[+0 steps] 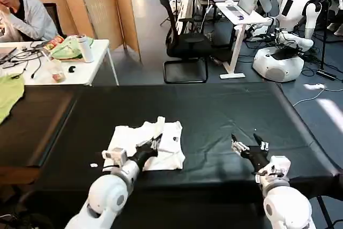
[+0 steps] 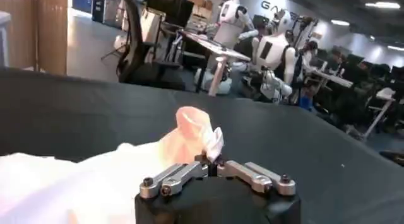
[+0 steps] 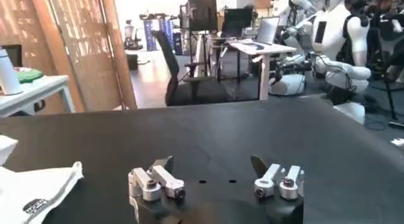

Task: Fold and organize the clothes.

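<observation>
The white T-shirt (image 1: 147,146) lies bunched and partly folded on the black table (image 1: 225,111), left of centre and close to the near edge. Its long axis runs roughly left to right across the table. The outline is uneven: a raised fold peaks at the far side near the middle, and the right portion forms a squarer panel. A small dark label or print mark shows on that right panel in the head view; the right wrist view shows a corner of the shirt (image 3: 35,194) with a dark printed mark, not legible.

The left gripper (image 1: 155,144) is held above the shirt near its centre. In the left wrist view the left gripper (image 2: 213,163) has its fingers drawn together on a pinch of fabric, which stands up in a small peak just above the fingertips.

The right gripper (image 1: 250,144) sits over bare table to the right, well apart from the shirt. In the right wrist view the right gripper (image 3: 214,165) has its fingers spread wide with nothing between them.

Bare black surface lies on the far side of the shirt and between the shirt and the right gripper. A small white speck (image 1: 94,165) lies on the table left of the left arm. A yellow-green cloth (image 1: 9,96) lies at the left edge, well apart from the shirt.
</observation>
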